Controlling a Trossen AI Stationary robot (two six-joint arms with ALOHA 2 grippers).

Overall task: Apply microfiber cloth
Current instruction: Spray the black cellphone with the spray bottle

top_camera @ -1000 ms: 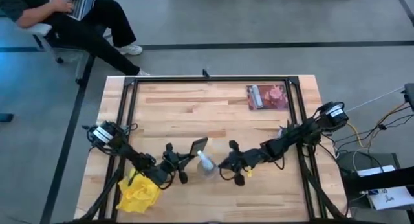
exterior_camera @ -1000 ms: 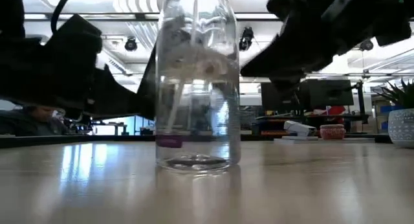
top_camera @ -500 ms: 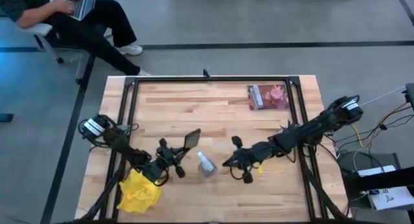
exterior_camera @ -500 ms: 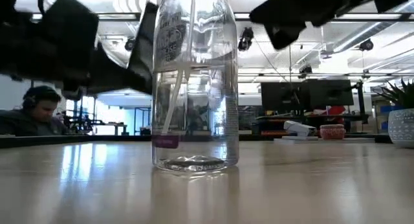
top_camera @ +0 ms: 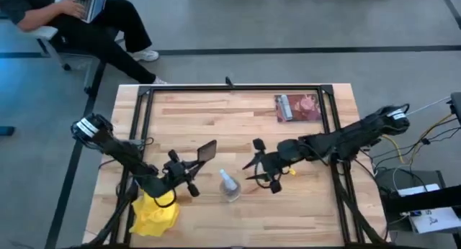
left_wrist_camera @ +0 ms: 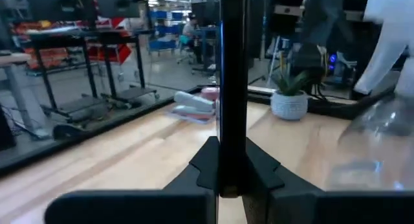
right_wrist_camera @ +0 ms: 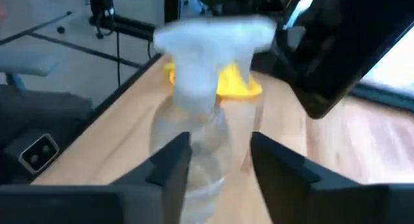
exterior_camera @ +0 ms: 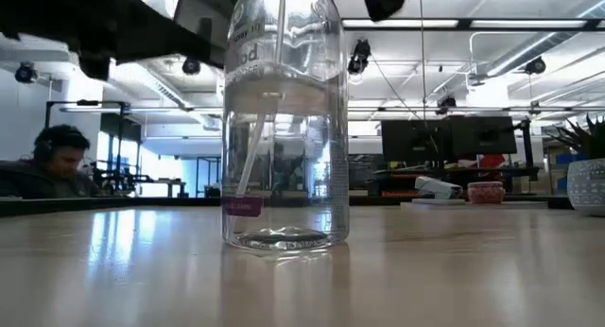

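Now | left gripper (top_camera: 194, 157) jaws clamp black phone (top_camera: 207, 150) | right gripper (top_camera: 253, 170) jaws wide, empty | microfiber cloth (top_camera: 154, 214) on table (top_camera: 238, 119)

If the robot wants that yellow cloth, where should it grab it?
Probably from straight above, pinching a raised fold. The yellow cloth lies crumpled on the table's front left corner, so its bunched ridges give fingers something to close on. The left gripper holds the phone, so the open right gripper is free.

A crumpled bright yellow microfiber cloth (top_camera: 153, 214) lies on the pale striped wooden bench (top_camera: 238, 119). The clear plastic spray bottle (exterior_camera: 285, 119) has a white head and a small purple label.
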